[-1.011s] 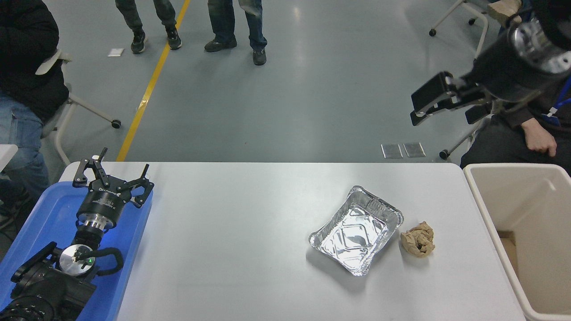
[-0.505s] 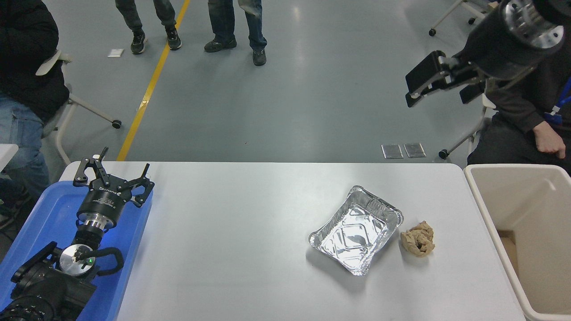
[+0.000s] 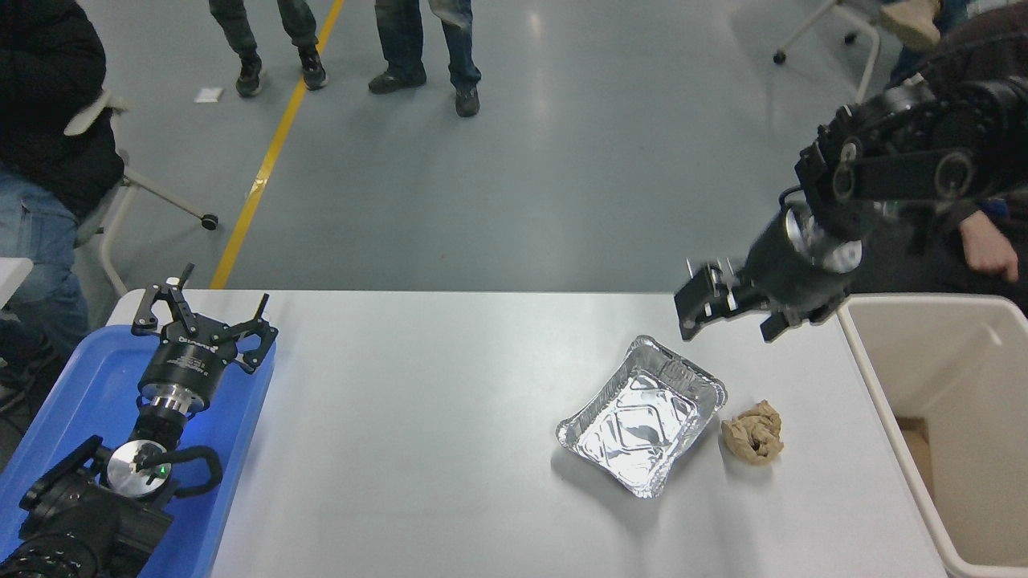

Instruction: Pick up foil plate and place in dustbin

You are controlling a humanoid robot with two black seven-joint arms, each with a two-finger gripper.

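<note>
Your desk (image 3: 450,449) has the dustbin (image 3: 923,377) at its right edge. The foil plate (image 3: 640,416) lies right of centre, untouched. Your right gripper (image 3: 727,309) hovers beyond it, jaws apart, empty. Left gripper (image 3: 205,319) is parked, jaws spread.

Bright even overhead light, glare on foil plate (image 3: 641,415), soft shadows on table (image 3: 418,417), right gripper (image 3: 727,309) motion-blurred

A shiny silver foil plate (image 3: 641,414) showing an embossed diamond pattern is sitting on a white table (image 3: 418,449), a brown paper ball (image 3: 752,433) beside it, a beige dustbin (image 3: 948,417) beyond.
</note>
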